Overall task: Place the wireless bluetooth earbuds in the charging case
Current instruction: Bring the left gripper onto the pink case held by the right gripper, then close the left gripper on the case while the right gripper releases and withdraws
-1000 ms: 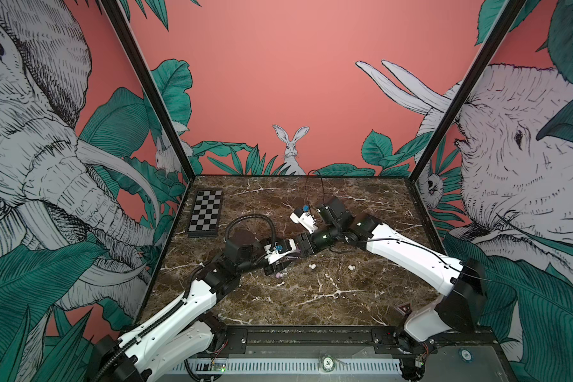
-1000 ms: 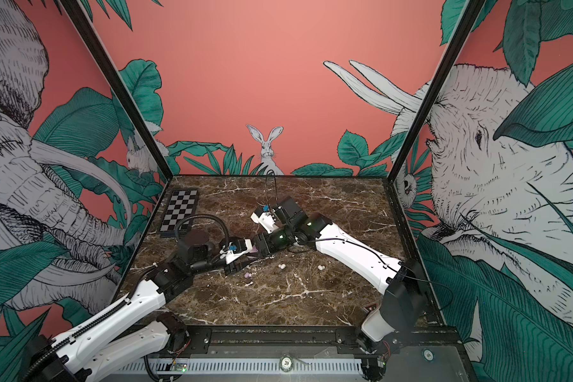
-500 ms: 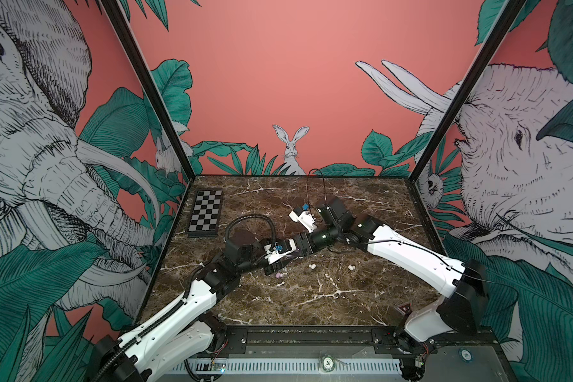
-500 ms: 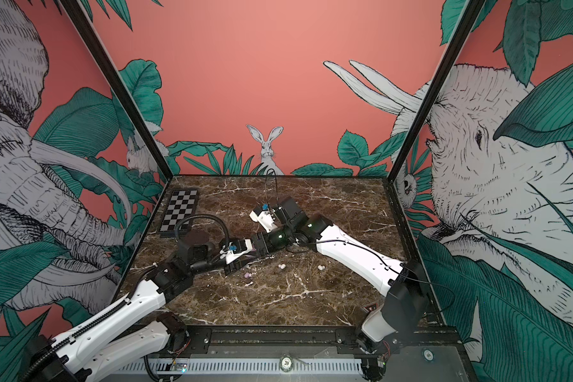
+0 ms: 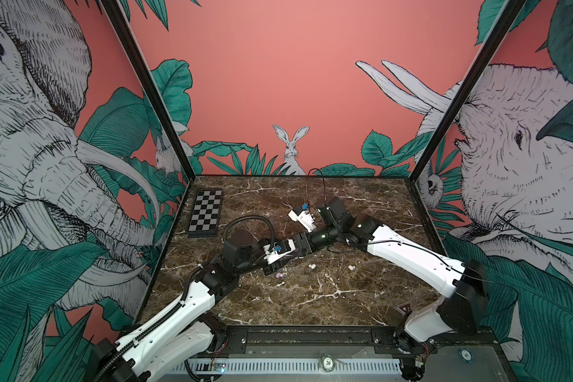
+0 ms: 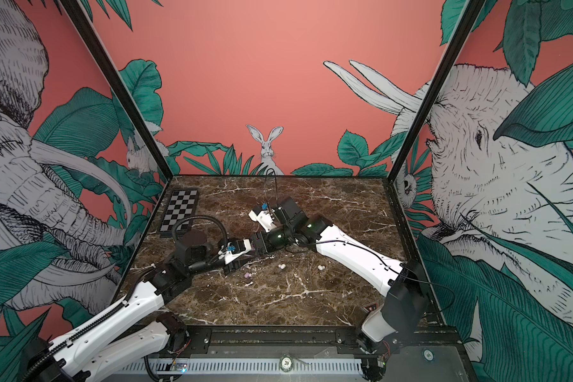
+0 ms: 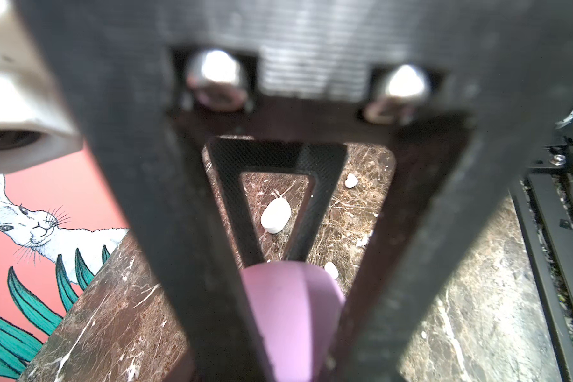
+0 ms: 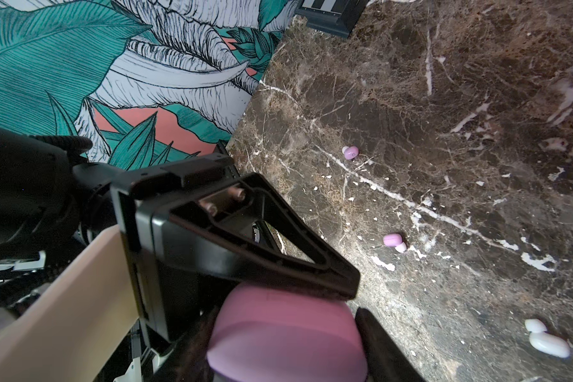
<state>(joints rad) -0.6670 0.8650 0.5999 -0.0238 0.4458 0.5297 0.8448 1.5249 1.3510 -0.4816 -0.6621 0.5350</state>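
Nearest the onlooker, the brown marble-patterned tabletop (image 5: 311, 307) carried nothing. Beyond that lay the task's pieces, all loose on the stone. Two lilac rounded plastic earbuds (image 8: 392, 240) lay just beside the meeting grippers, and two white rounded plastic earbuds (image 5: 311, 266) lay to their right, apart from each other. None sat in a case.

Just behind the lilac pair, the right gripper (image 8: 285, 314) was clamped on the sides of the lilac pill-shaped plastic charging case (image 7: 288, 297), probably to steady it. The left gripper (image 7: 295, 357) was closed on the same case from another side, seemingly to work at the lid, which looked shut.

At the far left lay a black-and-white chequered board (image 5: 205, 213).

Against the frame a second before, both arms stood almost unmoved and the earbuds lay as they had. Only the left jaws had narrowed.
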